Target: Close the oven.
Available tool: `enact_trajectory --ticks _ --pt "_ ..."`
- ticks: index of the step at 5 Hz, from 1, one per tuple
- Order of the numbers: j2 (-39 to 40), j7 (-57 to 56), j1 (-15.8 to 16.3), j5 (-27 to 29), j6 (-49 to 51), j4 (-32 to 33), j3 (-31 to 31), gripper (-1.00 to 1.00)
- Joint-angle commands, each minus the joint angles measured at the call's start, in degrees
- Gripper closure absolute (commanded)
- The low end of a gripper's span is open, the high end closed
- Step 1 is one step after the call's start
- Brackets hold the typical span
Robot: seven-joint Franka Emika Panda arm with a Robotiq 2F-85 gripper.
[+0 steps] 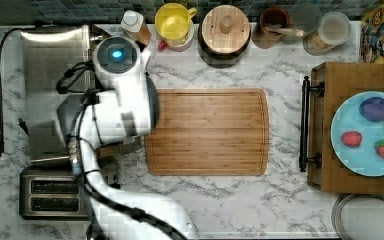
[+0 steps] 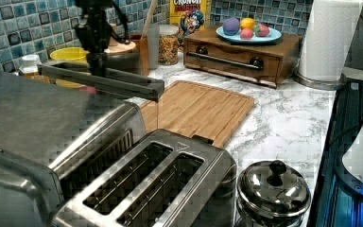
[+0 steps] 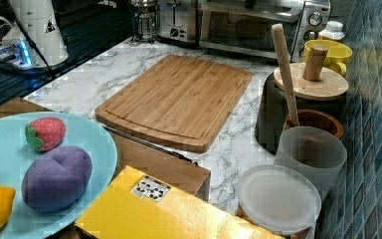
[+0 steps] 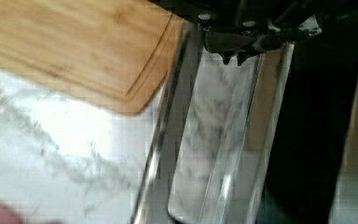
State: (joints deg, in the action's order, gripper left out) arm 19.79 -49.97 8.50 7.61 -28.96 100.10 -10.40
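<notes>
Left view: dark gripper (image 2: 96,64) rests on the oven (image 2: 42,123) door's raised edge near the counter's (image 2: 283,118) back; finger spread cannot be told.

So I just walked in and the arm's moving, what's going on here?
The robot arm is working at the oven beside the two-slot toaster. The gripper is at the oven door, which hangs partly raised, roughly level in the left view, not yet shut. The cutting board lies bare alongside.
</notes>
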Motion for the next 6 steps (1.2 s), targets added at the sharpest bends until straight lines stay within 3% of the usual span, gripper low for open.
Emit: enact_trajectory --ticks 1,3,4,6 --pt "-9.1 22.3 9.2 -17.1 -8.5 1.5 1.2 1.00" --pt "-17.0 28.2 10.2 -18.7 -9.6 4.5 0.8 1.00" --pt "-15.1 25.8 10.8 -17.5 -1.1 -1.3 0.1 1.00" --pt "-15.1 25.8 10.8 -17.5 -1.1 -1.3 0.2 1.00"
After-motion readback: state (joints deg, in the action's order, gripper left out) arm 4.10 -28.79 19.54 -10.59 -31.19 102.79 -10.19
